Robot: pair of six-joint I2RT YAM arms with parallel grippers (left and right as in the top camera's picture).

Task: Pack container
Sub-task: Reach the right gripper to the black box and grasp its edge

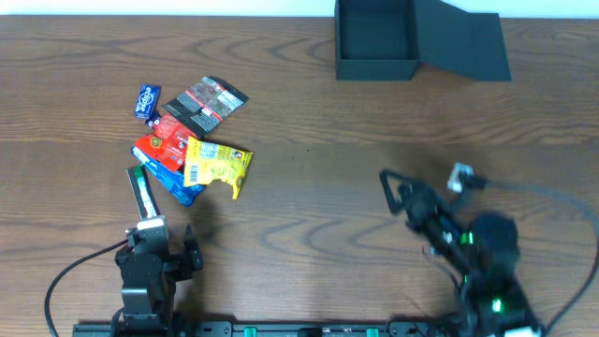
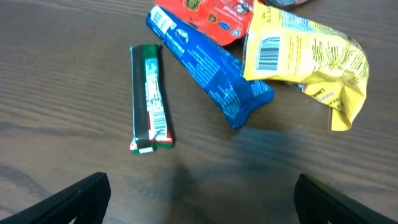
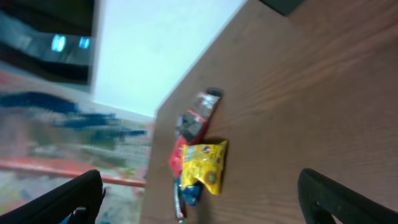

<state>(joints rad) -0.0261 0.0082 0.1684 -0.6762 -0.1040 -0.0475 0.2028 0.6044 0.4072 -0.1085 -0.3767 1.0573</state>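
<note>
Overhead and wrist views of a brown wooden table (image 1: 318, 140) with two robot arms at its near edge.

The left gripper (image 2: 200, 186) sits near the left corner, its jaws spread wide and holding nothing. Its two dark fingers (image 2: 81, 199) show at the bottom corners of the left wrist view, above bare wood. Just beyond them lies a slim green bar (image 2: 150, 99), lengthwise, pointing away from the gripper. To its right is a blue packet (image 2: 211, 74), angled. A red packet (image 2: 211, 15) overlaps the blue packet's far end, and a crumpled yellow packet (image 2: 305, 56) overlaps its right side. Farther off, seen from overhead, a black-and-red packet (image 1: 208, 101) rests against the far side of the pile. A small blue packet (image 1: 147, 100) lies by itself to the left.

The right gripper (image 1: 423, 185) is near the right side, tilted, with its jaws likewise fully apart and empty. Its wrist view is blurred and shows the snack pile well away across the wood.

The container (image 1: 376, 67), a dark square box, stands at the far edge, right of centre. It is open and looks empty, and its flap lid (image 1: 468, 42) is folded out to the right. It is well apart from both grippers and from the snacks.
</note>
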